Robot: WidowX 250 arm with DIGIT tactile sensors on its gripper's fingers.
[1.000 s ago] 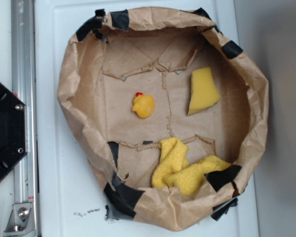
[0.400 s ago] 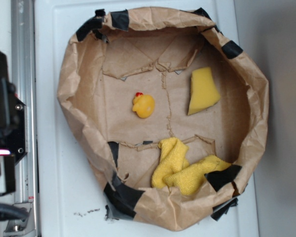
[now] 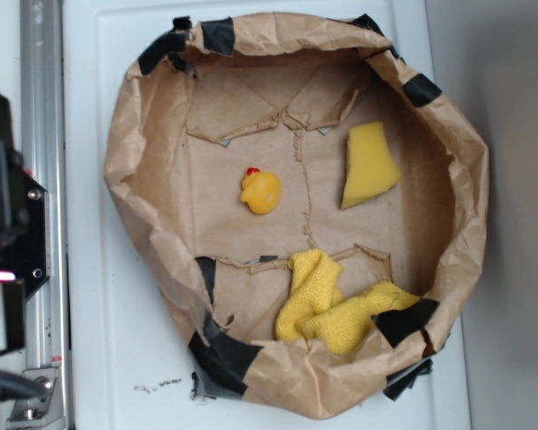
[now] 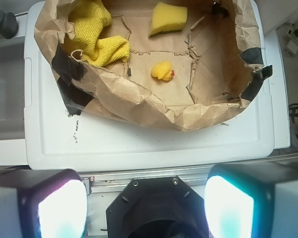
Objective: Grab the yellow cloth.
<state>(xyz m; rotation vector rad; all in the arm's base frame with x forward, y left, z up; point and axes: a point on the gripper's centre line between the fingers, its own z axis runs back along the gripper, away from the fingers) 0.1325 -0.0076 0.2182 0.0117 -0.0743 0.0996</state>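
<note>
Yellow cloth lies bunched in folds inside the brown paper-lined basin, against its wall, next to a patch of black tape; in the wrist view the same cloth sits at the upper left of the basin, well away from the camera; nearest that camera, the gripper hangs wide open with nothing between its two glowing fingers, above the dark base and metal rail beside the white tray; it is outside the basin and well apart from the cloth; past the crumpled paper rim, a small yellow rubber duck with a red beak rests on the basin floor near the middle; farther still, a pale-yellow sponge wedge lies by the far wall, apart from both duck and cloth; in the exterior view only dark arm parts show at the left edge, beside the rail
</note>
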